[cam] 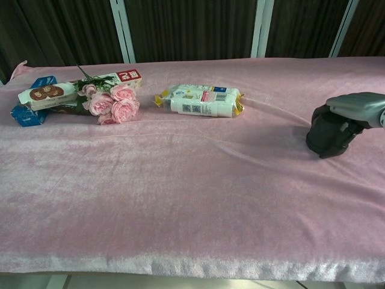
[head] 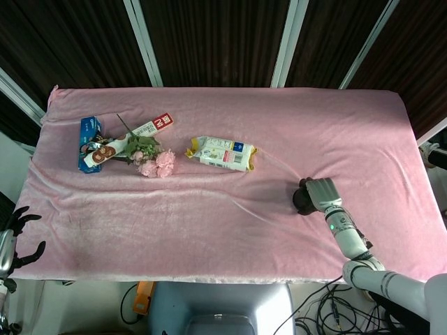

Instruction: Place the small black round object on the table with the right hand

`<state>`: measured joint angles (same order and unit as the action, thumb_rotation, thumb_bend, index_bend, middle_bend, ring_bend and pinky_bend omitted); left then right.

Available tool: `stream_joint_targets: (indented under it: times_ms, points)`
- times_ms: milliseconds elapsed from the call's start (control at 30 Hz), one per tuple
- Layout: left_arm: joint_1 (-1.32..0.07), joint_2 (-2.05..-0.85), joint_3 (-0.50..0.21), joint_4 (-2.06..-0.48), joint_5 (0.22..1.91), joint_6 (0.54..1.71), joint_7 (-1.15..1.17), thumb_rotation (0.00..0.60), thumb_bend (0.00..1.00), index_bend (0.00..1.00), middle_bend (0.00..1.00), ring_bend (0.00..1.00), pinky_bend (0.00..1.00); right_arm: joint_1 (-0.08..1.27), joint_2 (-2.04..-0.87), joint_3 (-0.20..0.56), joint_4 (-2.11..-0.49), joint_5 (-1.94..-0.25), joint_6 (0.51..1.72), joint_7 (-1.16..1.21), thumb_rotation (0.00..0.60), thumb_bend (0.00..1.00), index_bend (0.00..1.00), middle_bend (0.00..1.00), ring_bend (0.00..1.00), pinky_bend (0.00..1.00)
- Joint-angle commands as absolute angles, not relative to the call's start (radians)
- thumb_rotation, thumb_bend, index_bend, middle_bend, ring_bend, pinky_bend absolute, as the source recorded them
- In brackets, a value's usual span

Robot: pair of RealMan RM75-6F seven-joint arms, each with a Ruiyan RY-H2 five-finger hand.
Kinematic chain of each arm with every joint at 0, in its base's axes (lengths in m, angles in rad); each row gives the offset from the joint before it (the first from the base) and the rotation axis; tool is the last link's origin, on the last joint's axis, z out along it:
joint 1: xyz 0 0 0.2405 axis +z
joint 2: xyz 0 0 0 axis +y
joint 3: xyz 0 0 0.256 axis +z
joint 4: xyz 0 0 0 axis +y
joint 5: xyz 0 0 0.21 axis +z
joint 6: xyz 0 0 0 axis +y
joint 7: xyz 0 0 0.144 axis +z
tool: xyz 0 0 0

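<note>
At the lower left corner of the head view we are seeing our left hand (head: pixel 15 234) reaching in over the left edge of the table (head: pixel 209 237), its dark fingers spread apart and holding nothing. Moving up to the lower right of that view, our right hand (head: pixel 323 193) is wrapping over the small black round object (head: pixel 302 199), which is sitting on the pink cloth; in the chest view the same hand (cam: pixel 356 108) is showing at the right edge of the frame, its palm lying over the top of the object (cam: pixel 325 133) and its dark fingers curling down around the object's sides. The object's base is appearing to touch the cloth. Farther back, near the middle of the frame, a white and yellow snack packet (head: pixel 222 153) is lying flat. At the upper left, a bunch of pink roses (head: pixel 155 162) is lying just beside and partly over a long white box (head: pixel 129 139), with a blue box (head: pixel 88 132) at the far left of that cluster.
</note>
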<state>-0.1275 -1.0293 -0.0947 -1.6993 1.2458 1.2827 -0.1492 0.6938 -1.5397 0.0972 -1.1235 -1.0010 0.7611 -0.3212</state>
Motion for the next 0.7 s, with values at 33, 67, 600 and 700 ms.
stream_joint_targets:
  times_ms: [33, 67, 600, 700]
  points:
    - [-0.127, -1.029, -0.095, -1.699, 1.246, 1.283, -0.151, 0.600, 0.35, 0.29, 0.10, 0.12, 0.34, 0.687, -1.549, 0.098, -1.113, -1.012, 0.779, -0.320, 0.600, 0.11, 0.64, 0.54, 0.63, 0.80]
    - [-0.126, -1.029, -0.095, -1.699, 1.246, 1.283, -0.153, 0.600, 0.35, 0.29, 0.10, 0.12, 0.34, 0.684, -1.552, 0.099, -1.110, -1.020, 0.791, -0.317, 0.600, 0.11, 0.66, 0.55, 0.64, 0.81]
    - [-0.125, -1.029, -0.096, -1.700, 1.248, 1.285, -0.149, 0.600, 0.35, 0.29, 0.10, 0.12, 0.34, 0.623, -1.551, 0.135, -1.135, -1.196, 0.997, -0.161, 0.600, 0.13, 0.67, 0.55, 0.64, 0.81]
    - [-0.126, -1.029, -0.096, -1.700, 1.247, 1.284, -0.148, 0.600, 0.35, 0.29, 0.10, 0.12, 0.34, 0.604, -1.553, 0.161, -1.170, -1.292, 1.117, -0.007, 0.600, 0.13, 0.67, 0.55, 0.64, 0.81]
